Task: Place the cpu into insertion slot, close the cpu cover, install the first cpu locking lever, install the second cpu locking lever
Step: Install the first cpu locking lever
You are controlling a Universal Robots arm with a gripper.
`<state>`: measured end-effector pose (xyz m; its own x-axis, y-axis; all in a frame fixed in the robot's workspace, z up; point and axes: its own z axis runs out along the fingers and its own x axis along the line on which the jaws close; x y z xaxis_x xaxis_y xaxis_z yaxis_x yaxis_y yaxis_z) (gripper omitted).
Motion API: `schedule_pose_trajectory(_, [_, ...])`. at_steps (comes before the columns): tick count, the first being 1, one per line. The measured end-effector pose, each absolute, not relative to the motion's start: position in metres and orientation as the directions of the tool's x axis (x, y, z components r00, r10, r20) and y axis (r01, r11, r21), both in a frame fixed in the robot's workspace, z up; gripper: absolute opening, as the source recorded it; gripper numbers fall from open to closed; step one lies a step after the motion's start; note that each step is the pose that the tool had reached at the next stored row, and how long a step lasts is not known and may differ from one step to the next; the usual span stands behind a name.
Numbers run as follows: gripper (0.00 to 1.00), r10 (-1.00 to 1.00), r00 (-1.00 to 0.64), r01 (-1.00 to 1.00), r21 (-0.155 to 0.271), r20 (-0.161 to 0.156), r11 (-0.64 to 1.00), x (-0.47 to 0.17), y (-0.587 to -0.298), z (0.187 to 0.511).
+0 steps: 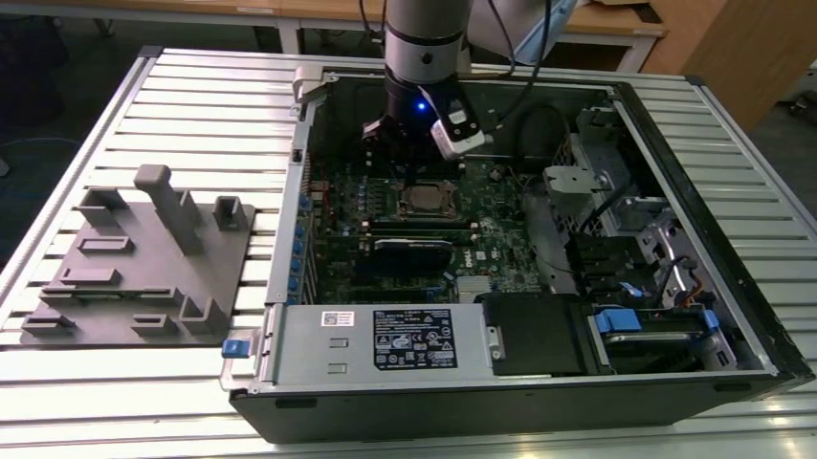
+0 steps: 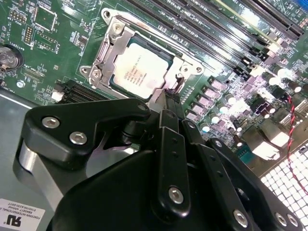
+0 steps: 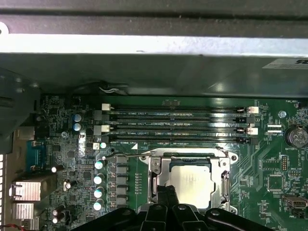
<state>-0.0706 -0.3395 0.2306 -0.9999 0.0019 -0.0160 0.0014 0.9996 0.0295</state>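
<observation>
Here, I am holding my gripper (image 2: 171, 98), clenched and grasping nothing visible, at the far left edge of the insertion slot (image 2: 109, 15) on the motherboard (image 2: 43, 53). The cpu (image 2: 139, 70) is sitting inside, the cpu cover (image 2: 107, 55) lying over its rim, seemingly pinning it flat.

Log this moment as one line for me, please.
cpu: seated in insertion slot | cpu cover: down over it | claw: shut, at cpu cover edge

The power supply label (image 1: 415, 338) bears illegible print.
</observation>
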Motion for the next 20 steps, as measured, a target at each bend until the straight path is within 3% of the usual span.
schedule_pose_trajectory(20, [0.11, 0.002, -1.0, 0.001, 0.03, -0.016, 1.0, -0.0747, -0.3395, 0.2306])
